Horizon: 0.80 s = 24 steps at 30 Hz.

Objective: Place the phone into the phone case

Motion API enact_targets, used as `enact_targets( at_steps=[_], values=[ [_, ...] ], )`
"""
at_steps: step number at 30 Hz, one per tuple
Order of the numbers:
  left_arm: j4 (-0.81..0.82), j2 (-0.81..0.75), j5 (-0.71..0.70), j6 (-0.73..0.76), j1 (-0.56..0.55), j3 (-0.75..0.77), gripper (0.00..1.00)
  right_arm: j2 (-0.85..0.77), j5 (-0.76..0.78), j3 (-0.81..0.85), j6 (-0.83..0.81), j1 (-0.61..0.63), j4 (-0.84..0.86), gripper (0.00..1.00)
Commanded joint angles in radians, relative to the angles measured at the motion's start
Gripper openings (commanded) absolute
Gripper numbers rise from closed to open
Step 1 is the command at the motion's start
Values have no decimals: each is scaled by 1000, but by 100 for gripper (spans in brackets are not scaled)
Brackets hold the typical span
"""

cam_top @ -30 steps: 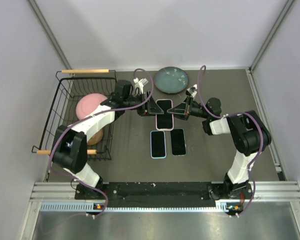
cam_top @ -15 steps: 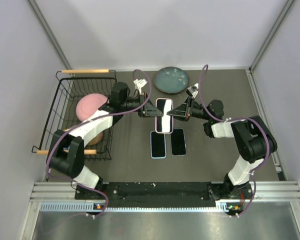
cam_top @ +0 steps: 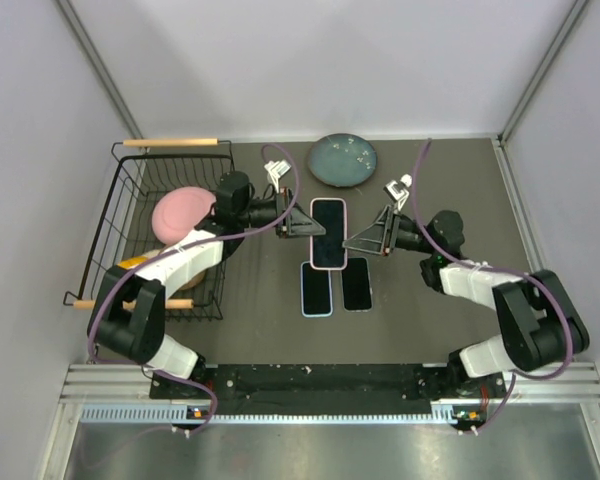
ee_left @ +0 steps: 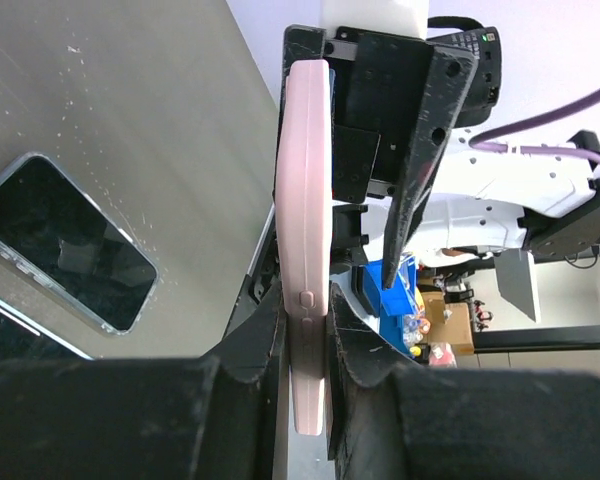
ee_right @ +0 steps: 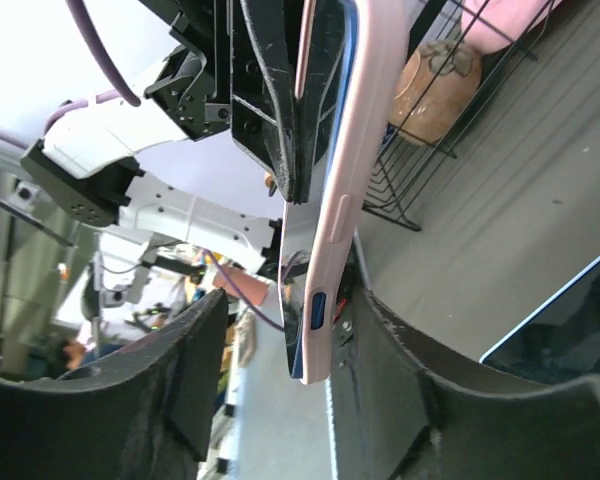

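Note:
A pink phone case (cam_top: 328, 233) with a dark-screened phone in it hangs above the table's middle. My left gripper (cam_top: 302, 225) is shut on its left edge. In the left wrist view the pink case (ee_left: 307, 250) stands edge-on, pinched between my left gripper's (ee_left: 305, 350) two fingers. My right gripper (cam_top: 365, 243) is open, just right of the case. In the right wrist view the case (ee_right: 342, 200) shows a dark blue phone edge along its open face. It hangs between the spread jaws of my right gripper (ee_right: 300, 390), which do not pinch it.
Two more phones lie flat below the held one: one in a light blue case (cam_top: 317, 289) and a black one (cam_top: 356, 284). A wire basket (cam_top: 130, 240) at the left holds a pink bowl (cam_top: 180, 210). A teal plate (cam_top: 344, 160) sits at the back.
My right gripper has let go of the case and drawn back to the right and nearer. My left gripper has now closed on the case, almost in the same place.

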Motion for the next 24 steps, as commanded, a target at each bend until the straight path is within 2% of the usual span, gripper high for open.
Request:
enact_targets(
  at_steps=[1, 2, 6, 9, 13, 16, 21, 24],
  values=[
    [133, -77, 3, -51, 2, 16, 0, -153, 59, 20, -254, 10, -238, 55],
    [133, -80, -3, -53, 3, 17, 0, -170, 65, 20, -271, 9, -296, 59],
    [150, -101, -46, -77, 3, 8, 0, -219, 85, 10, -321, 12, -375, 60],
    [260, -103, -41, -154, 3, -17, 0, -239, 103, 2, -328, 21, -396, 61],
    [369, -86, -26, -238, 2, -41, 0, -229, 105, 16, -320, 44, -381, 62],
    [400, -80, -26, -252, 2, -58, 0, -203, 99, 14, -271, 67, -295, 61],
    [388, -71, -32, -225, 2, -67, 0, -181, 108, 14, -213, 73, -232, 50],
    [362, -67, -52, -192, 3, -70, 0, -199, 131, 11, -211, 73, -255, 39]
  ],
)
